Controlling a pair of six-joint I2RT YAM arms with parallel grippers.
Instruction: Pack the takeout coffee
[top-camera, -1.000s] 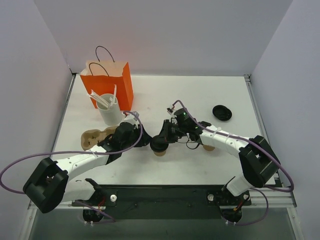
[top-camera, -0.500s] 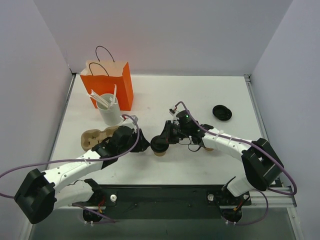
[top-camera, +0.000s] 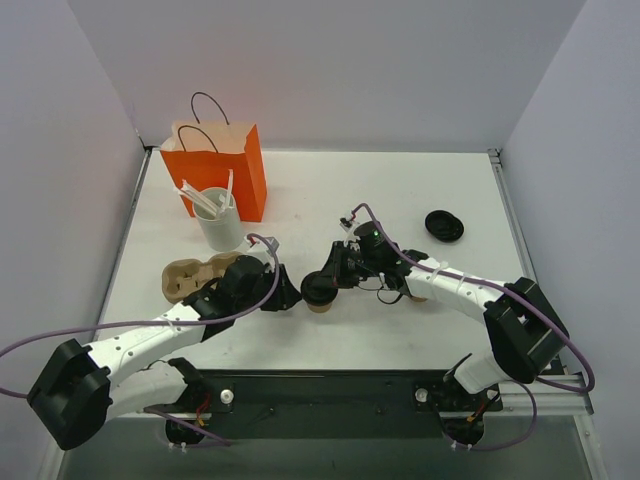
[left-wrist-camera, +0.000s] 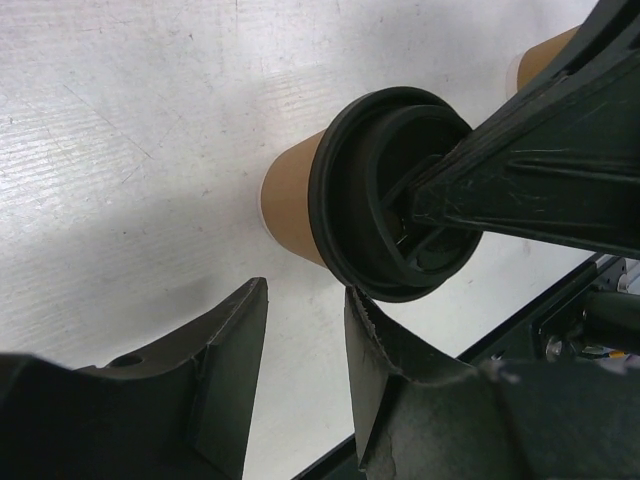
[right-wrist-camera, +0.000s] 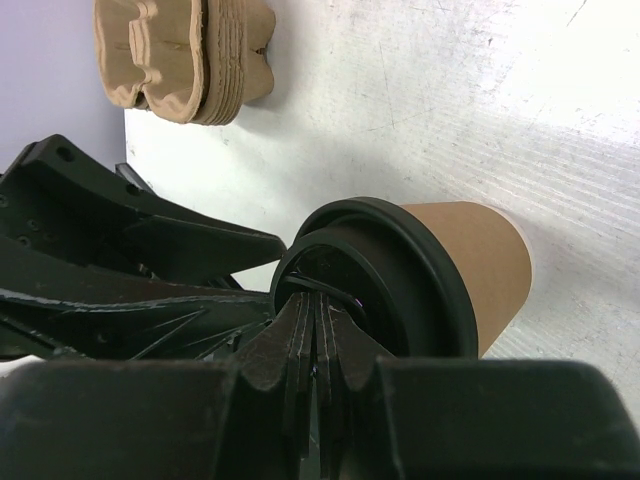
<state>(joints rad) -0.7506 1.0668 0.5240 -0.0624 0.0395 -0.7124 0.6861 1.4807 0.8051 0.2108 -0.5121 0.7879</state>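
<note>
Takeout coffee (left-wrist-camera: 295, 195), tan, black-lidded, right fingers (right-wrist-camera: 300, 350) pressed together, left fingers (left-wrist-camera: 225, 350) parted

The left arm (top-camera: 150, 335) stretches low toward the centre, its left gripper (top-camera: 287, 296) holding its jaws parted and empty. The right arm (top-camera: 450, 284) reaches inward, its right gripper (top-camera: 328, 279) facing the left one, jaws pressed together.

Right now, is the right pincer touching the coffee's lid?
Touching. The right wrist view shows the shut right pincer with its tips pressed into the top of the lid; the left wrist view agrees.
</note>
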